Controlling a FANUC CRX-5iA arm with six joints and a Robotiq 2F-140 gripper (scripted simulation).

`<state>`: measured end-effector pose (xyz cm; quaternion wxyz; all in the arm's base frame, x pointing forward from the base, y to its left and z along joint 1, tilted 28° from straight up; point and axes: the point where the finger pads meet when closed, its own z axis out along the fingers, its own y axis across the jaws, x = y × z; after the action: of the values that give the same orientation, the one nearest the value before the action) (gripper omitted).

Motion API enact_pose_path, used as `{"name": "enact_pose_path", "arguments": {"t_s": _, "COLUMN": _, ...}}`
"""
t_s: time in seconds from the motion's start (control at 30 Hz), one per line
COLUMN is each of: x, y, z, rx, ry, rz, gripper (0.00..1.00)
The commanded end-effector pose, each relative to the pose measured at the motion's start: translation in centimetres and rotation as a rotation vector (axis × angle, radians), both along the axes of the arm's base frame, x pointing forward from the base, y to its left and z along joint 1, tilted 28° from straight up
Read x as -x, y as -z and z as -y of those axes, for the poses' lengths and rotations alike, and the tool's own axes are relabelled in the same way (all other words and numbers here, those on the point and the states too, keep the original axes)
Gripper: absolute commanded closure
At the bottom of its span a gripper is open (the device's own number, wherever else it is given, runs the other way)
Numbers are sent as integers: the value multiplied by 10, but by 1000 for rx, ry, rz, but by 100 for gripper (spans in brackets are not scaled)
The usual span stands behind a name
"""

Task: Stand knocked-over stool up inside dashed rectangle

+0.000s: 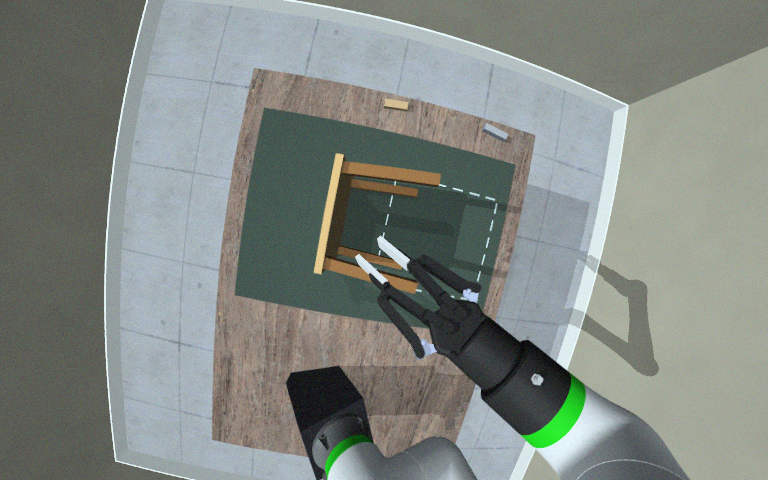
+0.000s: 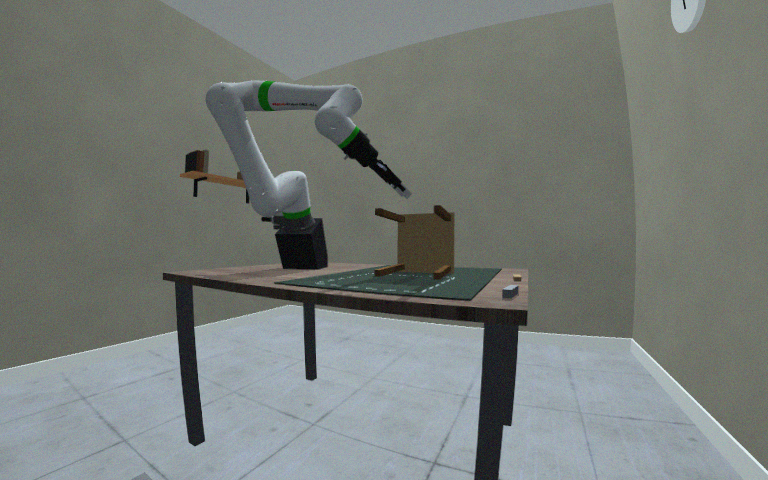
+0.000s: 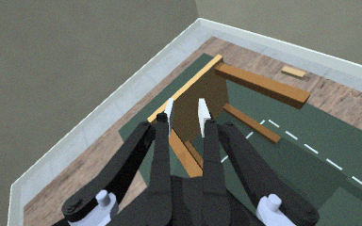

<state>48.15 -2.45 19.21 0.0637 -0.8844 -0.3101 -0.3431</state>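
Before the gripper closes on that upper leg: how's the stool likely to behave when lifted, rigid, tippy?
The stool is probably rigid: straight wooden seat and legs. It lies on its side on the mat, so lifting one high leg likely pivots it about the legs touching the mat. The gripper, part-open above it, holds nothing; an off-centre grasp may let it swing.
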Motion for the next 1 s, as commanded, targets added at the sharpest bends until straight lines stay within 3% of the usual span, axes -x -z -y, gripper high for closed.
{"name": "enact_pose_path", "arguments": {"t_s": 0.0, "x": -20, "y": 18, "z": -20, "rx": 136, "ry": 217, "rz": -109, "gripper": 67}}
{"name": "enact_pose_path", "arguments": {"t_s": 0.17, "x": -47, "y": 33, "z": -46, "rx": 132, "ry": 297, "rz": -136, "gripper": 67}}
{"name": "enact_pose_path", "arguments": {"t_s": 0.5, "x": -72, "y": 48, "z": -75, "rx": 154, "ry": 452, "rz": -245, "gripper": 67}}
{"name": "enact_pose_path", "arguments": {"t_s": 0.8, "x": -79, "y": 52, "z": -83, "rx": 208, "ry": 600, "rz": -313, "gripper": 67}}
{"name": "enact_pose_path", "arguments": {"t_s": 0.97, "x": -80, "y": 53, "z": -84, "rx": 321, "ry": 788, "rz": -381, "gripper": 67}}
